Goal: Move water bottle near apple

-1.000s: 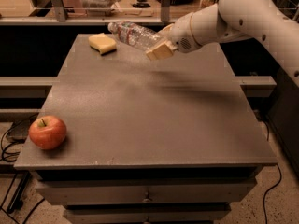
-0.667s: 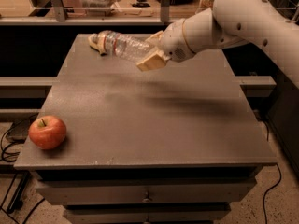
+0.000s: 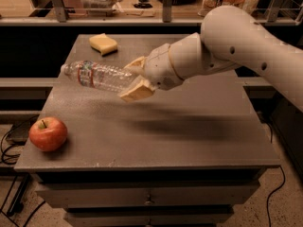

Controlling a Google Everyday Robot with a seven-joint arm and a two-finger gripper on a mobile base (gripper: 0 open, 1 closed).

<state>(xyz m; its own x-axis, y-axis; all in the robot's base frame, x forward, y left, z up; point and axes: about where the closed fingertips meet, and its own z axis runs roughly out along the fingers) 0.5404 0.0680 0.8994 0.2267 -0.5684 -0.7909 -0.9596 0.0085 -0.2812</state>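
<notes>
The water bottle [image 3: 97, 76], clear crinkled plastic with a red-and-white label band, is held on its side in the air above the left half of the grey table [image 3: 189, 136], cap pointing left. My gripper [image 3: 133, 77] is shut on the bottle's base end, with one tan finger above it and one below. The white arm reaches in from the upper right. The red apple [image 3: 48, 133] sits at the table's front left corner, below and to the left of the bottle and apart from it.
A pale yellow sponge [image 3: 103, 43] lies at the table's back left. Behind the table runs a shelf with metal posts [image 3: 166, 4] and clutter. Drawers sit below the tabletop. Cables lie on the floor to the left.
My gripper has carried the bottle from near the sponge at the back forward and to the left, lower toward the apple. The apple and sponge have not moved.
</notes>
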